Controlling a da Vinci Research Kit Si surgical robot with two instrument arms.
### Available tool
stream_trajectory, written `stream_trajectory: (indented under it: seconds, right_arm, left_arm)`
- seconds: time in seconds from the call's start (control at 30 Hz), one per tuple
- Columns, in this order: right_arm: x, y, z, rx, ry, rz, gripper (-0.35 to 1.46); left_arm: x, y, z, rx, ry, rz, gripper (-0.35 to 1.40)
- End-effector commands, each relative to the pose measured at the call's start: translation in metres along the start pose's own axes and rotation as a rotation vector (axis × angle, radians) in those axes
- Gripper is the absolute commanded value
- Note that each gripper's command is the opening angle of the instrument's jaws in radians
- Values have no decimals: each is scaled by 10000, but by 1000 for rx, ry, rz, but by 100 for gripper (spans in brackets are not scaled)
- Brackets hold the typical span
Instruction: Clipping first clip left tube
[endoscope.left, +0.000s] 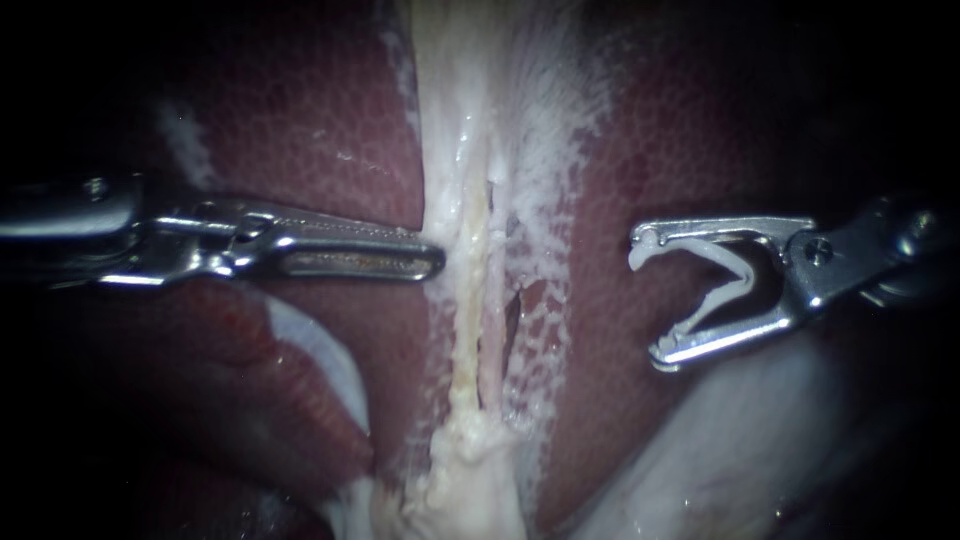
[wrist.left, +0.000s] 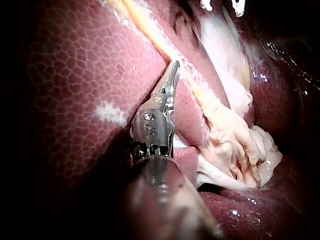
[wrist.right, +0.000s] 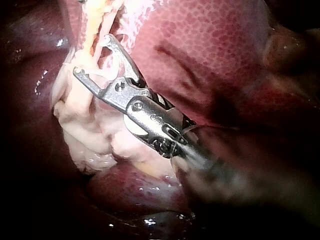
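The slender steel right instrument (endoscope.left: 652, 297), jaws wide around an open white V-shaped clip (endoscope.left: 725, 298), hangs right of the pale yellow, stringy left tube (endoscope.left: 466, 335), apart from it: approach stage, I judge. Next the clip must straddle that slick strand. The steel left instrument (endoscope.left: 432, 262), jaws closed, touches the strand's left side.

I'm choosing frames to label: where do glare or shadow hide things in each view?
Endoscope view: light pools on the tubes; the edges go dark, swallowing both shafts, though the left instrument and the right instrument with its clip are lit. Left wrist view: the shaft near the camera is shadowed; wet glints on the liver. Right wrist view: jaws lit, shaft dark.
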Motion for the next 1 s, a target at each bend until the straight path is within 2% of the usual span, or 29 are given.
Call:
stream_trajectory:
  seconds: [0.03, 0.17, 0.37, 0.53, 0.73, 1.0]
  right_arm:
    - [0, 0, 0, 0, 0, 0, 60]
    - [-4, -1, 5, -2, -1, -3, 60]
    - [-17, -6, 20, 5, -3, -13, 60]
    - [-37, -10, 45, 15, -5, -16, 60]
    - [-64, -15, 80, 15, -10, 4, 60]
    - [-87, -23, 123, 25, -16, 52, 60]
  left_arm:
    - [0, 0, 0, 0, 0, 0, -35]
    - [-2, 0, -4, 3, 0, 0, -35]
    - [-15, -1, -24, 14, 1, -7, -35]
    - [-30, -3, -41, 6, -11, -16, -35]
    - [-40, -11, -53, 8, -23, -27, -35]
    - [-48, -15, -65, 4, -29, -20, -35]
